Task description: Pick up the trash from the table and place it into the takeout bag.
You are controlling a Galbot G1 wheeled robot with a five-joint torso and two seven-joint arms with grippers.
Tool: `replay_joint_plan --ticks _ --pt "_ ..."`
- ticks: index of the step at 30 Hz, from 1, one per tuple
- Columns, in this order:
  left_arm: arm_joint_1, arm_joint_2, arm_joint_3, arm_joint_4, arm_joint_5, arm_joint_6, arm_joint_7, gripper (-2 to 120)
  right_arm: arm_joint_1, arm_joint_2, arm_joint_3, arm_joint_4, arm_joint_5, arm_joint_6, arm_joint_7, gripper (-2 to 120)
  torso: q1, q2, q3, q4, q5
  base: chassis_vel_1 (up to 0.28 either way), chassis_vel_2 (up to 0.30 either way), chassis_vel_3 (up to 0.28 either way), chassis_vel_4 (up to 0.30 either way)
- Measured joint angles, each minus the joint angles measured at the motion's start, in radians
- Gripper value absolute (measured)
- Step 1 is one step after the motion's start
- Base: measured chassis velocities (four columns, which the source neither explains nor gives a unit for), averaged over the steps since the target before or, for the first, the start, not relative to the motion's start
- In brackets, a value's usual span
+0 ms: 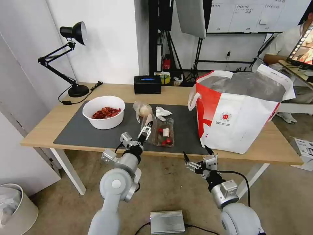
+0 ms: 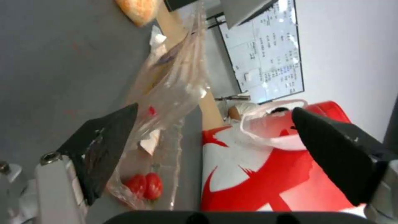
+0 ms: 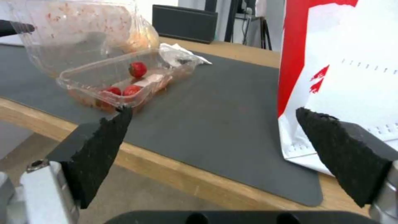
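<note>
The left gripper (image 1: 145, 129) is reaching over the front edge of the long light-wood table (image 1: 45, 129) with its two fingers spread wide, gripping nothing; the raised lid of the one clear plastic clamshell tray (image 1: 164, 132) is rising between them, one fingertip (image 2: 108, 137) sitting close against it. The tray is lying just beyond and to the right of those fingers on the dark grey mat (image 1: 81, 132), its long axis running from the table's front edge toward the back, holding at least three red strawberries (image 3: 137, 69). Past the fingertips are lying one clear bag with a tan bun (image 1: 142, 110) and one crumpled white tissue (image 1: 162, 112); one white bowl of red scraps (image 1: 104, 112) is sitting well off to their left. The right gripper (image 1: 196, 155) is hovering at the table edge, fingers wide apart and empty, with the boxy white takeout bag with red side panels (image 1: 238, 112) standing upright, mouth open upward, beyond and right of them
</note>
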State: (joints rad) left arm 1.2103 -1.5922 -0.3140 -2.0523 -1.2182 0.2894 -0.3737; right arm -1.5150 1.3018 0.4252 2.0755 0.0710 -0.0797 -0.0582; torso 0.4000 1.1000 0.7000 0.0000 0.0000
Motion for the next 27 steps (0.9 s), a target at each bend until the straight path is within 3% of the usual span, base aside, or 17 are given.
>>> replay_joint_plan --ticks 20,27 --pt "0.022 -0.001 0.069 -0.005 0.012 -0.019 0.067 100 -0.041 0.009 0.024 0.037 -0.003 0.01 0.0 100 0.0 0.0 0.0 0.0 0.0 0.0 0.0 0.0 0.0" --pt "0.021 -0.001 0.077 -0.006 0.078 -0.02 0.079 100 -0.054 0.009 0.033 0.051 -0.003 0.011 0.0 100 0.0 0.0 0.0 0.0 0.0 0.0 0.0 0.0 0.0"
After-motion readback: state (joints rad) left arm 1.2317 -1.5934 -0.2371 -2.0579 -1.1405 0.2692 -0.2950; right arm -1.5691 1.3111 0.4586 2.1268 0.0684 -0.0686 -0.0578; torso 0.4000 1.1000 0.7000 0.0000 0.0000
